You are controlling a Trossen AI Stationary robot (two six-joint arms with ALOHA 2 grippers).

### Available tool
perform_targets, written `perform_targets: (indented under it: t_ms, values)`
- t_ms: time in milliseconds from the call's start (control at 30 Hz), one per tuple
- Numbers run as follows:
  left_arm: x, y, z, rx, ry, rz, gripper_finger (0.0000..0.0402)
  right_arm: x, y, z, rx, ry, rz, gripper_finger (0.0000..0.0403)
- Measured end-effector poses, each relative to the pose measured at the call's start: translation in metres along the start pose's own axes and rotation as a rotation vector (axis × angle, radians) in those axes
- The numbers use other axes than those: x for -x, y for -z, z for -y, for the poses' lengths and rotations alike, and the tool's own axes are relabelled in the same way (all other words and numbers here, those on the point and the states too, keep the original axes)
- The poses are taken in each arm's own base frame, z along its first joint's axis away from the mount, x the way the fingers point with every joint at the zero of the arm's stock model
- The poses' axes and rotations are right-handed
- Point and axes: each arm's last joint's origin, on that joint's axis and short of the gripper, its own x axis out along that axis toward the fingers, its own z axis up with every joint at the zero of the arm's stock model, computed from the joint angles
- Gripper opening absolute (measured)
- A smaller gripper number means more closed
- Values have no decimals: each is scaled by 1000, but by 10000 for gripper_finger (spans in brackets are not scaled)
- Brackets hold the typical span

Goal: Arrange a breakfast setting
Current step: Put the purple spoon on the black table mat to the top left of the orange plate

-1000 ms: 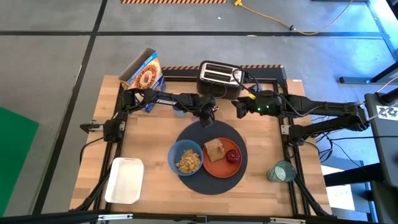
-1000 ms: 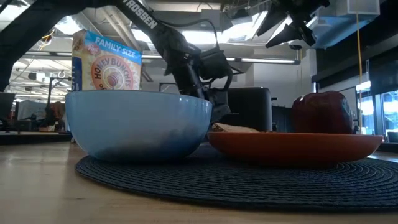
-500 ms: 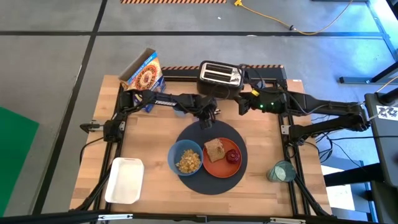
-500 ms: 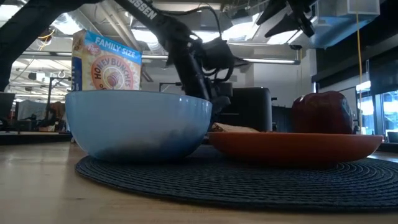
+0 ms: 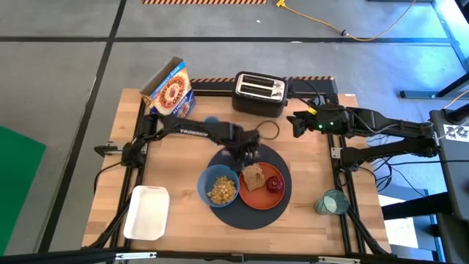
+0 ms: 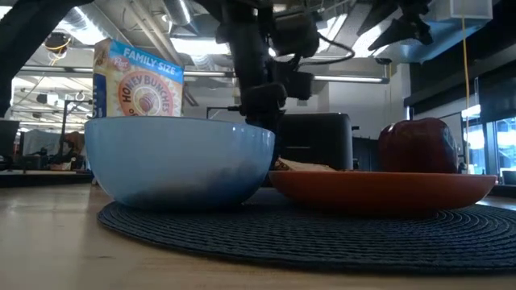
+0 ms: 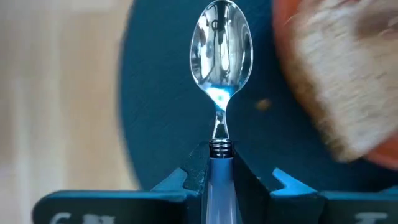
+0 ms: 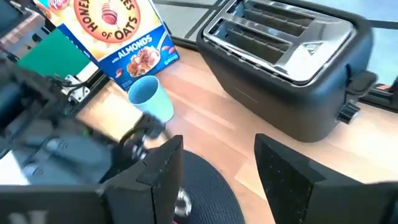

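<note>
While hovering over placemat (image 7: pixel 161 124), left hand (image 7: pixel 217 180) pinches spoon (image 7: pixel 221 56).

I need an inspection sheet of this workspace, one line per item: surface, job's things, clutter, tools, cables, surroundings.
Surface: wooden table in a black frame.
Job's things: dark placemat carries blue bowl with cereal and orange plate with toast and red fruit; a teal glass stands at the table's right edge; another blue cup stands near the cereal box.
Clutter: cereal box, black toaster, white tray.
Tools: left tool shut on the spoon over the placemat; right tool open, beside the toaster.
Cables: yellow cord on the floor.
Surroundings: grey floor, green mat.
</note>
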Motion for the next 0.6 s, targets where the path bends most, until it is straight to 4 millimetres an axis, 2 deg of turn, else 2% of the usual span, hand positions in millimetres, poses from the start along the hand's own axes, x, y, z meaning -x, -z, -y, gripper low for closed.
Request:
perform_targets:
  t_ms: [100, 233, 600]
  values:
    - [-9, 0, 12, -13, 5, 55, 49, 6, -1, 3, -11, 1, 21, 188]
    - [-18, -1, 16, -11, -6, 129, 50, 9, -2, 4, -14, 6, 35, 188]
    - [-27, 5, -2, 37, -36, 132, 54, 9, -2, 4, -12, -9, 21, 188]
